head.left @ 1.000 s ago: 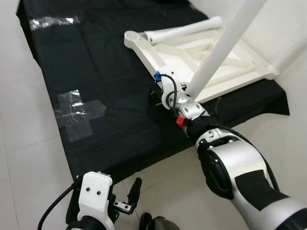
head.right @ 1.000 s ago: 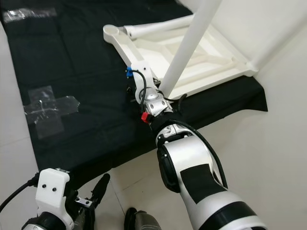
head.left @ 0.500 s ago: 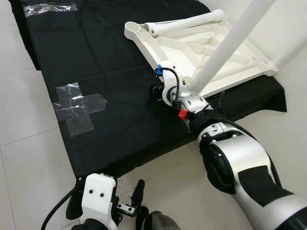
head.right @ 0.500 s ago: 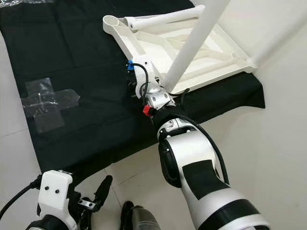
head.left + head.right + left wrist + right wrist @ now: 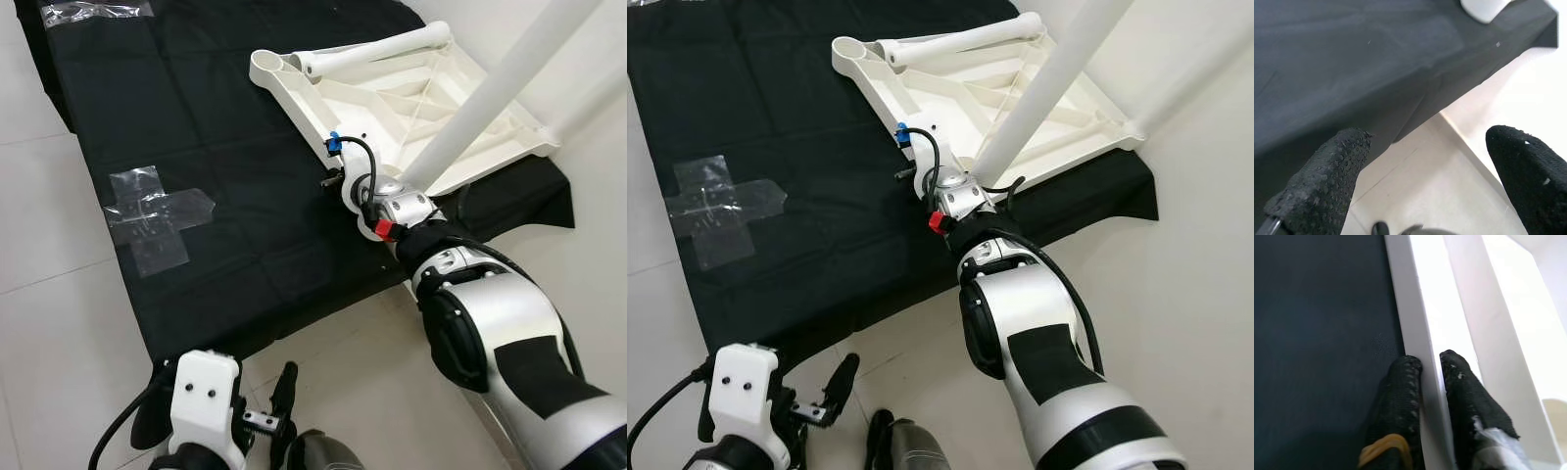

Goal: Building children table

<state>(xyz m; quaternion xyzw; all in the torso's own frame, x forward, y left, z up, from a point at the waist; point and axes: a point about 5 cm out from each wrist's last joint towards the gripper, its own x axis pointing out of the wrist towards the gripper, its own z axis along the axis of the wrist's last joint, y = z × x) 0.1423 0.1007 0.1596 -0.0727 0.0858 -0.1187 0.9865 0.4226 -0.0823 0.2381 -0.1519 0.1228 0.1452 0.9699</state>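
A table above white floor tiles (image 5: 59, 323) carries a black cloth (image 5: 216, 166). On it, the right hand (image 5: 1431, 363) is clenched on the rim of the upturned white tabletop (image 5: 392, 98), beside an upright leg (image 5: 490, 98). Left hand (image 5: 1425, 166) hangs released over the tiles.

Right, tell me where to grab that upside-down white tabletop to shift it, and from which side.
Grip the thin raised rim of the white tabletop on its near long edge, coming from the black cloth side. That rim is narrow enough to pinch, as the right gripper shows with one finger on each face. The legs look too round and thick to hold as firmly.
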